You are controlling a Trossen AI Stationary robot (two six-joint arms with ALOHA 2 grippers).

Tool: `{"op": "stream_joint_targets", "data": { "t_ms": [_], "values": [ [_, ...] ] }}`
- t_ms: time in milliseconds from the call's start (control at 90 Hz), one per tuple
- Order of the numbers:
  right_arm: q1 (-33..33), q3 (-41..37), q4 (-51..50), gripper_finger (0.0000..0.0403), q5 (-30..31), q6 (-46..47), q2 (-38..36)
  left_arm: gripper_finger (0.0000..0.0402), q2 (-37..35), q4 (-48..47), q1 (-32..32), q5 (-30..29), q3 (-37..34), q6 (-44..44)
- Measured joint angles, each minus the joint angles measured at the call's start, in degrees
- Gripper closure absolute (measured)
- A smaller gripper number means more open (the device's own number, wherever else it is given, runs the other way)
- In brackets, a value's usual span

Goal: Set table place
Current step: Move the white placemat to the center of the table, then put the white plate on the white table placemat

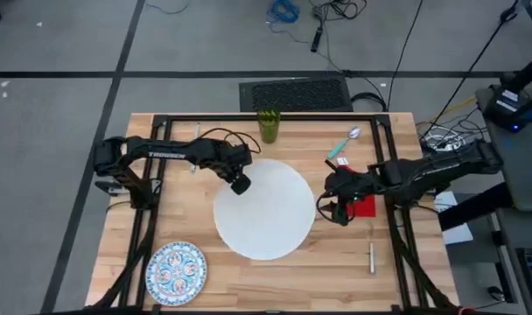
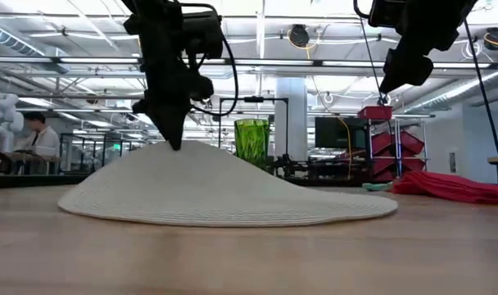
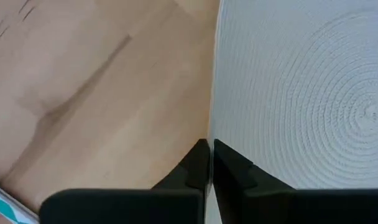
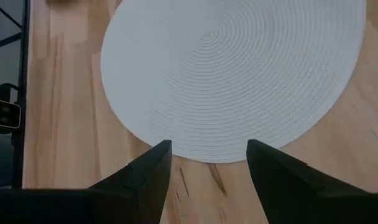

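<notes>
We have the left claw (image 1: 241, 185) pinched shut on the rim of the white woven placemat (image 1: 264, 208), lifting that edge mid-surface. Our right claw (image 1: 333, 210) hangs open beside it. The patterned plate (image 1: 177, 269), tumbler (image 1: 269, 124), spoon (image 1: 344, 144), napkin (image 1: 364, 206) remain unplaced.

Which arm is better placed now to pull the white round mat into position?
The left. Its pincer is shut on the edge of the white round mat, lifting that side off the table. The right pincer hangs open beside the mat's other edge, holding nothing.
</notes>
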Motion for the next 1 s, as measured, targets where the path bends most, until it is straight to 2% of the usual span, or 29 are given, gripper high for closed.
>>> {"op": "stream_joint_targets", "data": {
  "t_ms": [378, 789, 1000],
  "values": [
    [0.0, 0.0, 0.0, 0.0206, 0.0, 0.0, 0.0, 0.0396, 0.0, 1.6, 0.0, 0.0, 0.0, -1.7],
    [0.0, 0.0, -0.1, 0.0206, 0.0, 0.0, 0.0, 0.0284, 0.0, 1.2, 0.0, -0.5, 0.0, -4.8],
    [0.0, 0.0, -0.1, 0.0206, 0.0, 0.4, 0.0, 0.0265, -1.1, 1.1, 0.0, 2.2, 0.0, -5.6]
  ]
}}
